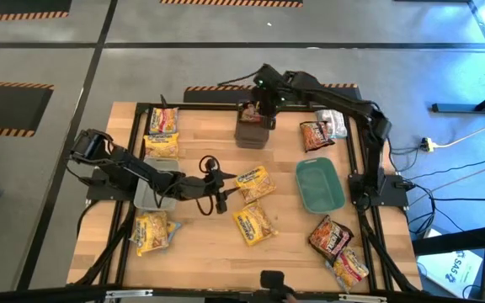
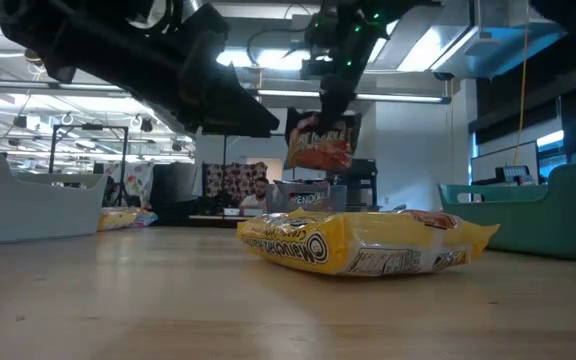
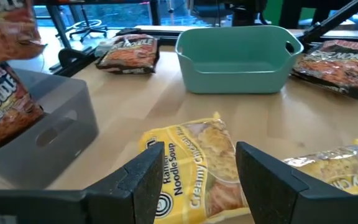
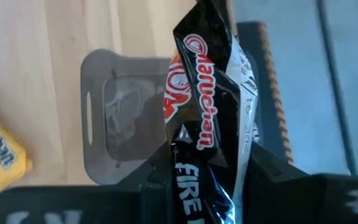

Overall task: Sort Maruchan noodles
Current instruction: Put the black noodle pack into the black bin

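Above the grey bin (image 1: 253,133), your right gripper (image 1: 258,111) pinched a red packet (image 4: 207,124) (hanging upright). Your left gripper (image 3: 194,180) stood open over a yellow packet (image 3: 194,165).

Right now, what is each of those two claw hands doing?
Left gripper: fingers open, empty, hovering over a yellow noodle packet.
Right gripper: fingers shut on a dark red packet, held above the grey bin.

The dark packet (image 4: 207,124) reads "Maruchan" and "FIRE"; the yellow packet (image 3: 194,171) reads "Ramen Noodle Soup, Creamy Chicken".
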You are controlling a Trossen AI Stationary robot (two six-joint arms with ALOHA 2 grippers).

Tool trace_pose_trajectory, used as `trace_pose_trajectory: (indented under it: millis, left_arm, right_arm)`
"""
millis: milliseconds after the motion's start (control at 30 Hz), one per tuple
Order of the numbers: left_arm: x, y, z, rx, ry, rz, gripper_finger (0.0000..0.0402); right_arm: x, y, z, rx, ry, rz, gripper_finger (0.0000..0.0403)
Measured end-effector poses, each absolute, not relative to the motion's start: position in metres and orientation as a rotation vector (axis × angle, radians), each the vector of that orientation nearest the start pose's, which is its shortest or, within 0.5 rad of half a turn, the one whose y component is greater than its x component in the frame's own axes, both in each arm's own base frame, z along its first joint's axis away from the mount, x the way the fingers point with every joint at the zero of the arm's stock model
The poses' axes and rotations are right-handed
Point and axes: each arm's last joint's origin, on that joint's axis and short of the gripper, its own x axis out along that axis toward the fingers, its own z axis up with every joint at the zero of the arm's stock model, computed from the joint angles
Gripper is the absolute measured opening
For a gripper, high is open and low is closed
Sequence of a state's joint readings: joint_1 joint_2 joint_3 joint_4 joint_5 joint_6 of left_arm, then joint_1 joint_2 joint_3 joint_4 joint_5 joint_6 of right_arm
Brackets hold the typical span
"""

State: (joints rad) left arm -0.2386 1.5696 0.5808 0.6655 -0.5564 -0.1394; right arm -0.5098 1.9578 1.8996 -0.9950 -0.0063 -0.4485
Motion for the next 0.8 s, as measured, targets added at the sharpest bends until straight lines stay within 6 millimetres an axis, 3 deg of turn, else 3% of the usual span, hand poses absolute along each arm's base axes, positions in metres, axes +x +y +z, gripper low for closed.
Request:
trace_pose_trajectory:
  millis: [200,800]
  left_arm:
    - [0.287,-0.055,0.166,0.004,0.279,0.331,0.0192]
    - [0.289,-0.056,0.170,-0.020,0.244,0.302,0.0192]
  right_arm:
    - [0.372,-0.215,0.280,-0.127,1.136,-0.162,0.0099]
    - [0.391,-0.236,0.222,-0.031,1.181,-0.113,0.0104]
